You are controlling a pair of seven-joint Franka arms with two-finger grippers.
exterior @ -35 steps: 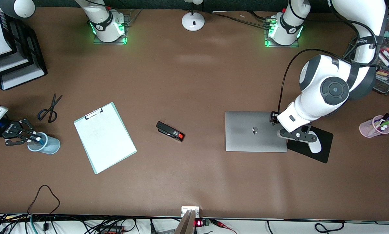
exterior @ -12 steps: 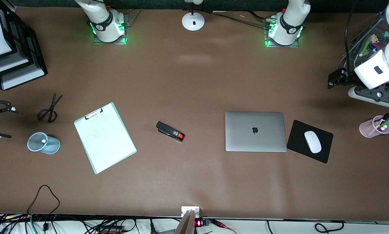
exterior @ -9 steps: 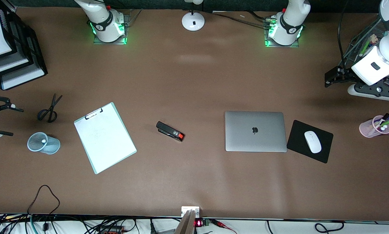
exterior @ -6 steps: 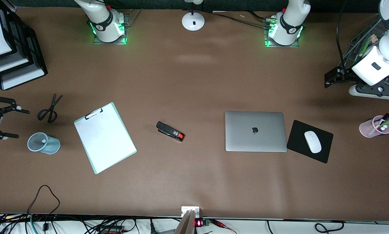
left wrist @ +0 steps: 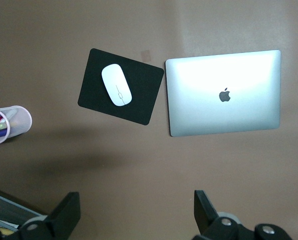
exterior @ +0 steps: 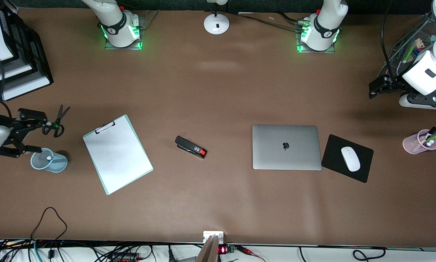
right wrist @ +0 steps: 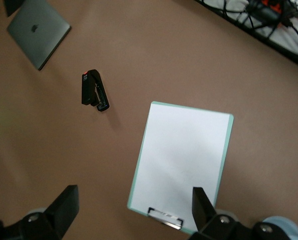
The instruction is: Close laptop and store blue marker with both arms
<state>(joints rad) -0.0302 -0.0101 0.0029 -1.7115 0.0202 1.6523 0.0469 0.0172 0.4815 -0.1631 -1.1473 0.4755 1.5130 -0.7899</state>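
The laptop (exterior: 286, 147) lies lid-down near the worktop's left-arm end. The blue marker (exterior: 49, 158) stands in the mesh cup (exterior: 48, 160) by the right-arm edge. Both left gripper (exterior: 376, 88) and right gripper (exterior: 28, 134) hang empty, jaws wide; each should withdraw cleanly, clear of cups.

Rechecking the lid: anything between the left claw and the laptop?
Nothing visible: only bare table lies between the left claw, open by the wire basket, and the closed laptop. Right claw hangs open beside the blue cup.
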